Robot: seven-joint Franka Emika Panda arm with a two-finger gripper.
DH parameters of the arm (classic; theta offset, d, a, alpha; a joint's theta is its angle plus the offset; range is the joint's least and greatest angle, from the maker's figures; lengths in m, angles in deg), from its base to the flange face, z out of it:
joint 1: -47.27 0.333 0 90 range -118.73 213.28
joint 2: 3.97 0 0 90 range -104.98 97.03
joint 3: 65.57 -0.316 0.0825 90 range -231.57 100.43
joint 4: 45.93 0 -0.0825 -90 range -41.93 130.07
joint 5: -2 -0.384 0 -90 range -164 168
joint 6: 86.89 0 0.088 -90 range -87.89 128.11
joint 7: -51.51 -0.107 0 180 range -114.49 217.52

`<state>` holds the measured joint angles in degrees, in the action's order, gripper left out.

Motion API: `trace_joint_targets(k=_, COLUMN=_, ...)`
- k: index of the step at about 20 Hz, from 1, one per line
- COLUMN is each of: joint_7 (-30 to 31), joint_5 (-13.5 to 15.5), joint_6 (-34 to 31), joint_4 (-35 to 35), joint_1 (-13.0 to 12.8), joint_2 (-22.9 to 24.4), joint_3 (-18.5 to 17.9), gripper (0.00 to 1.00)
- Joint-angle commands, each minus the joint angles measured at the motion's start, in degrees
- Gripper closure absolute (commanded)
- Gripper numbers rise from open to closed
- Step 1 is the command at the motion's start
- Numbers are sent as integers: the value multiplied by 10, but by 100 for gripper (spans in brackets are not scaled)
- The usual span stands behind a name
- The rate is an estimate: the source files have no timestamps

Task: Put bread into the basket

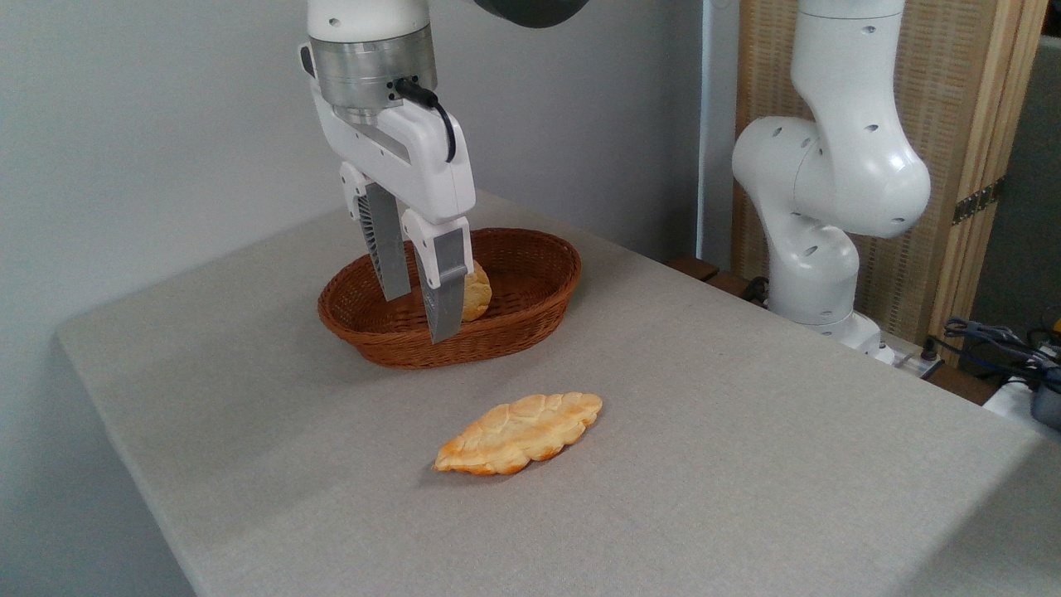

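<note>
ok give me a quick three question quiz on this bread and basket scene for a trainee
1. True or false: the leaf-shaped bread already lies in the basket.
2. Multiple choice: the tool is A) shut on the leaf-shaped bread, B) open and empty in front of the basket, C) resting flat on the table.
3. What lies inside the basket, partly hidden behind the tool's fingers?

Key
1. False: it lies on the table, in front of the basket and apart from it.
2. B
3. A smaller rounded bread piece.
</note>
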<state>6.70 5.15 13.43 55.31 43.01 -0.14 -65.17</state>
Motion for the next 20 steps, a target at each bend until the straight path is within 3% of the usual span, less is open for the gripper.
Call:
trace_joint_targets(k=1, joint_7=-9, joint_5=10, joint_6=-7, joint_4=-7, joint_1=4, joint_2=-1, joint_3=0, gripper=0)
trace_joint_targets(k=11, joint_7=-13, joint_5=9, joint_6=-8, joint_4=12, joint_1=1, joint_2=-1, joint_3=0, gripper=0)
trace_joint_targets(k=20, joint_7=-16, joint_5=0, joint_6=41, joint_4=109, joint_1=3, joint_2=-3, joint_3=-8, gripper=0)
